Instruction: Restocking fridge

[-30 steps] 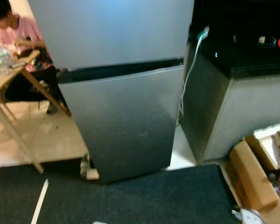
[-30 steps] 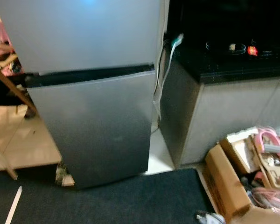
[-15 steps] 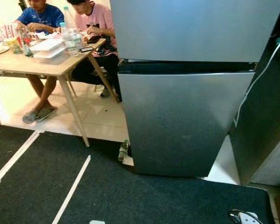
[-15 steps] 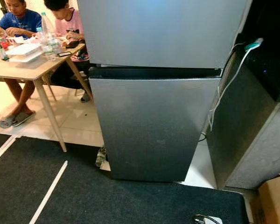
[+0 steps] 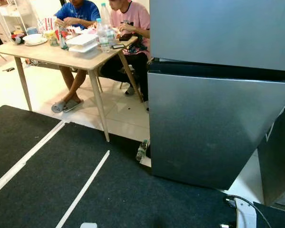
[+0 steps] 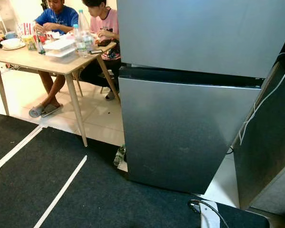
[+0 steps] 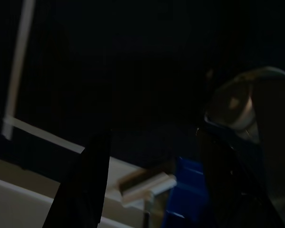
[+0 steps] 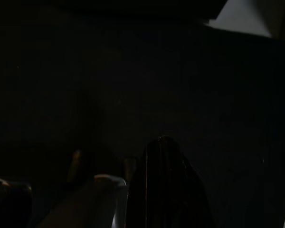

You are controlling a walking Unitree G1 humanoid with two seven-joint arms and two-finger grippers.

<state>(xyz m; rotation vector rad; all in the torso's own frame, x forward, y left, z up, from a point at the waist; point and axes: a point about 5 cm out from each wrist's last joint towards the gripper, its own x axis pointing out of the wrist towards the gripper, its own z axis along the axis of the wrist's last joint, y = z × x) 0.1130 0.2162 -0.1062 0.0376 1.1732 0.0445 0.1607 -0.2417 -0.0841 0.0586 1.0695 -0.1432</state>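
A silver two-door fridge (image 6: 190, 128) stands right in front of me with both doors closed; a dark seam (image 6: 190, 78) separates the upper door from the lower one. In the dark left wrist view my left gripper (image 7: 156, 190) hangs low over the black carpet, its two black fingers (image 7: 85, 185) wide apart with nothing between them. Below it I can make out a blue object (image 7: 185, 190) and something white. The right wrist view is almost black; one dark finger (image 8: 166, 190) of the right gripper is barely visible.
Two people (image 6: 54, 14) sit at a wooden table (image 5: 52, 54) to the left, with bottles and food boxes on it. A small bottle (image 6: 119, 155) lies by the fridge's left foot. White tape lines (image 6: 61, 192) cross the black carpet. A cable and power strip (image 6: 206, 211) lie near a dark counter (image 6: 270, 156).
The camera has swung to the left: the fridge now sits further right, the table and people have come into view, and the cardboard boxes have left the picture.
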